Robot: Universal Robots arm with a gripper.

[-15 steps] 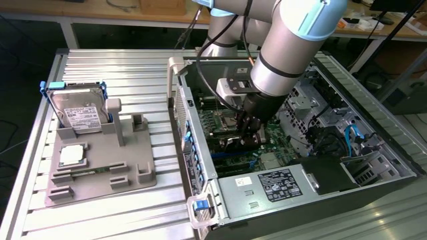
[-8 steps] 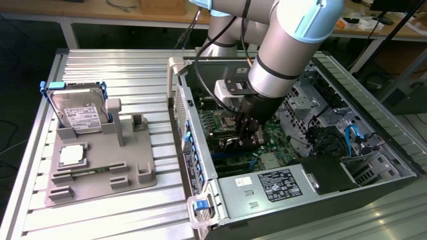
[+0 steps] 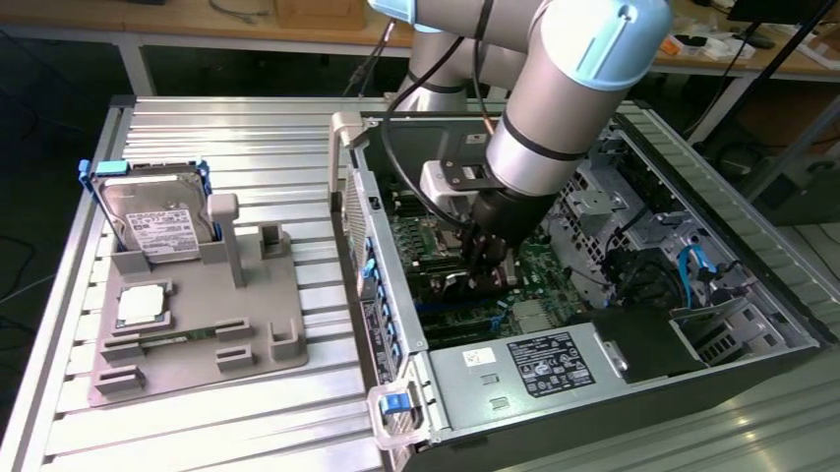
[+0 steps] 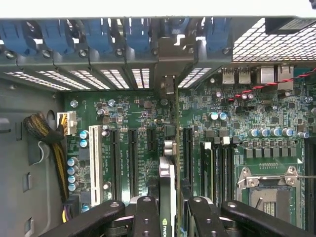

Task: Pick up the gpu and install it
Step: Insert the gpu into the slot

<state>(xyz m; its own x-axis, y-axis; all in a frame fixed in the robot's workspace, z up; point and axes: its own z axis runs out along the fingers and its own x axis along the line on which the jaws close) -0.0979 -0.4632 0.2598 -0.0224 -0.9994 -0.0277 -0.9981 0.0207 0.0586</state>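
claw (image 4: 170,210): black fingers part-closed, clamped on thin dark gpu card (image 4: 167,170), held edge-on | beneath claw: green motherboard (image 4: 133,113); long black expansion slots (image 4: 114,158) beside card

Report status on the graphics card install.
Gripper shut on graphics card. Card on edge, running along the motherboard slots, bracket end at the rear openings. Cable bundle off to the side, apart from the card.

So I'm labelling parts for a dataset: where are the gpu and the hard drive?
gpu (image 4: 167,182), wrist view, silvery edge facing the camera.
hard drive (image 3: 157,231), exterior view, its white label.
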